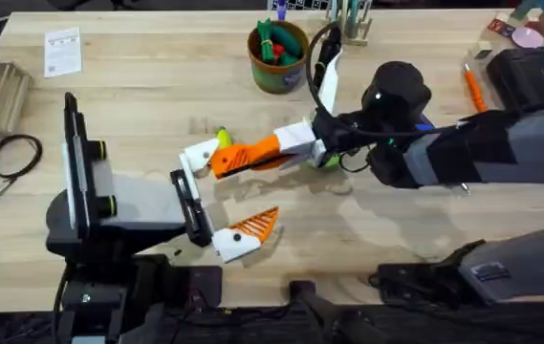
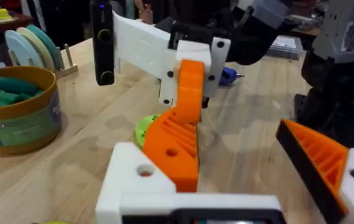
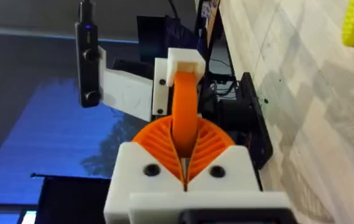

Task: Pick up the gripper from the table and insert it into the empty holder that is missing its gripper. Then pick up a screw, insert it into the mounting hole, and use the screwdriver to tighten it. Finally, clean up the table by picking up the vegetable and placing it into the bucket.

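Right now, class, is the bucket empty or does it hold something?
Not empty: the bucket holds green toy vegetables. The yellow vegetable lies outside it on the table.

I see an orange ribbed gripper [image 1: 246,155] against a white holder [image 1: 198,155], above my pale wood-grain table [image 1: 138,86]. The vegetable [image 1: 222,139] is yellow. The olive-brown bucket [image 1: 277,59] holds green and red pieces.
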Controlling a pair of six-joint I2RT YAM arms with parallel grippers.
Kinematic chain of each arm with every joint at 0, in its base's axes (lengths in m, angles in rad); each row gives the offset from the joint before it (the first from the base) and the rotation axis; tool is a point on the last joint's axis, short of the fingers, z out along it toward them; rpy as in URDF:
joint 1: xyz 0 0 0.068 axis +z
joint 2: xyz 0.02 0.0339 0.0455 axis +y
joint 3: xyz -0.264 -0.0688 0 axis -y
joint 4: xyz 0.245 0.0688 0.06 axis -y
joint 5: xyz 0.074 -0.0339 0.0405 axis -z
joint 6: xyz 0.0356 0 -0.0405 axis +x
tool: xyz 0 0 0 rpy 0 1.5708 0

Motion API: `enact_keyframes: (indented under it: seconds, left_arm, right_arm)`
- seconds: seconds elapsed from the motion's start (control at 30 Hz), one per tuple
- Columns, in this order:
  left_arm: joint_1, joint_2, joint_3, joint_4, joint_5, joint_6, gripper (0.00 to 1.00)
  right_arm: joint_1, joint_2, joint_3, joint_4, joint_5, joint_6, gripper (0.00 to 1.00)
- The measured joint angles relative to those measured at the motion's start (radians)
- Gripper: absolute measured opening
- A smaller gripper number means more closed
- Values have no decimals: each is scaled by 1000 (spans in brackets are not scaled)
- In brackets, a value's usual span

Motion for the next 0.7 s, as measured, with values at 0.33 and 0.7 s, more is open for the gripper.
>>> enact_keyframes:
  seconds: [0.33,0.7]
  left_arm:
    - [8,0,0,3,-23,-1,986]
    - [9,0,0,3,-20,-8,987]
  right_arm:
    - [18,12,6,6,18,-2,9]
    - [9,64,31,14,-58,-78,9]
